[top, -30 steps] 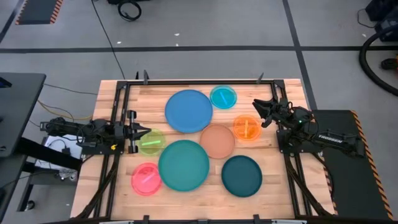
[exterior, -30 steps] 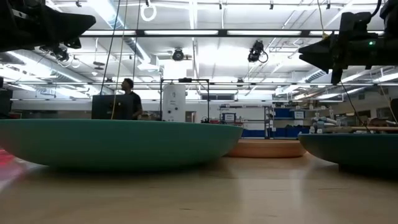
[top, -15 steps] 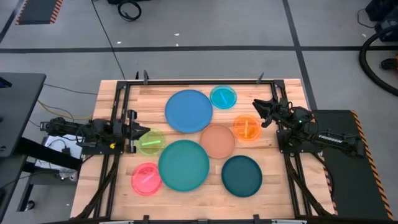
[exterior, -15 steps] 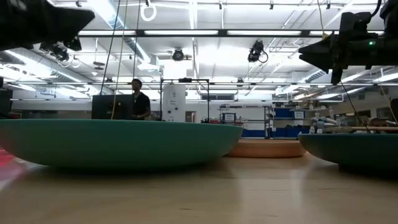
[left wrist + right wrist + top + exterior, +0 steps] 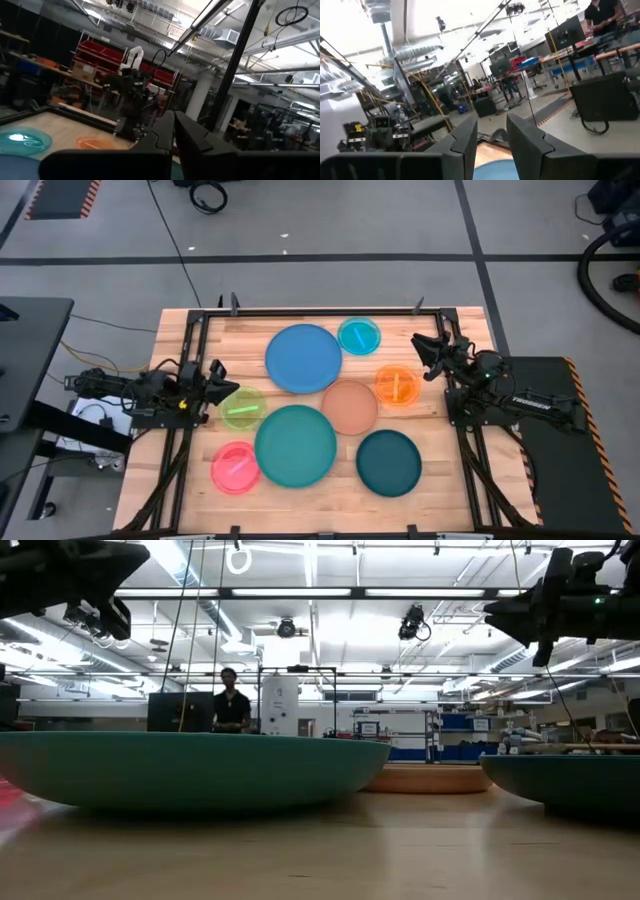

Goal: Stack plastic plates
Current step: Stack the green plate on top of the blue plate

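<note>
Eight plates lie flat on the wooden table, none stacked. Large ones are blue (image 5: 303, 358), teal (image 5: 295, 445) and dark teal (image 5: 389, 463). The medium tan-brown plate (image 5: 349, 407) lies between them. The small ones are cyan (image 5: 359, 335), orange (image 5: 398, 385), lime green (image 5: 242, 407) and pink (image 5: 235, 467). My left gripper (image 5: 216, 380) hovers shut at the table's left edge, beside the lime green plate, and is tipped upward (image 5: 174, 125). My right gripper (image 5: 420, 345) hovers open near the right edge, above and beyond the orange plate (image 5: 492, 132).
A black metal frame (image 5: 300, 311) runs along the table's edges, and both arm bases stand at the left and right sides. In the low view the teal plate (image 5: 190, 770) fills the foreground, and a person (image 5: 232, 705) stands far behind the table.
My left gripper has turned and tipped upward. My right gripper has risen slightly. The plates have not moved. The person in the background walked to the right.
</note>
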Available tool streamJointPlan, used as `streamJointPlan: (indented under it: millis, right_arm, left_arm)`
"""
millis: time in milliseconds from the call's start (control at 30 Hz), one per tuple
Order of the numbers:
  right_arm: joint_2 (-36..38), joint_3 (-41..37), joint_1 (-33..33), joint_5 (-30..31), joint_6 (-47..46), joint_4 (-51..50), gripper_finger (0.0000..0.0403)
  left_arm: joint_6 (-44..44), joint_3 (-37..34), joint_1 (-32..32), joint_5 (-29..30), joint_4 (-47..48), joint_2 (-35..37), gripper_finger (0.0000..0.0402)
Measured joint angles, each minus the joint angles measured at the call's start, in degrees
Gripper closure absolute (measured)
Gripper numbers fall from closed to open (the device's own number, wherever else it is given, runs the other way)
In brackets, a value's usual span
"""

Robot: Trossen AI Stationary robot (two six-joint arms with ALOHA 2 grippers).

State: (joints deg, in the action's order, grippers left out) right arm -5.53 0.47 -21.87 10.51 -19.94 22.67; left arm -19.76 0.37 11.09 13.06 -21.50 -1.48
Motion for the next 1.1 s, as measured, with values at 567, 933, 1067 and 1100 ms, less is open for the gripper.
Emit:
streamJointPlan:
  millis: [567,933,1067,1100]
  right_arm:
    - [-17.4,0.0,4.5,-7.1,-0.9,-5.8,0.0288]
    - [-27.0,0.0,12.0,0.3,3.8,1.6,0.0288]
    - [-29.4,0.8,12.2,0.3,5.6,2.2,0.0288]
    - [-30.2,1.4,12.2,0.2,6.3,2.2,0.0287]
  left_arm:
    - [5.3,4.8,0.0,11.1,1.9,-12.0,0.0379]
    - [-5.4,20.3,-0.1,14.3,18.5,-35.1,0.0318]
    - [-6.7,27.6,-0.1,12.5,26.5,-42.2,0.0287]
    - [-6.8,29.1,-0.2,11.5,28.3,-43.9,0.0283]
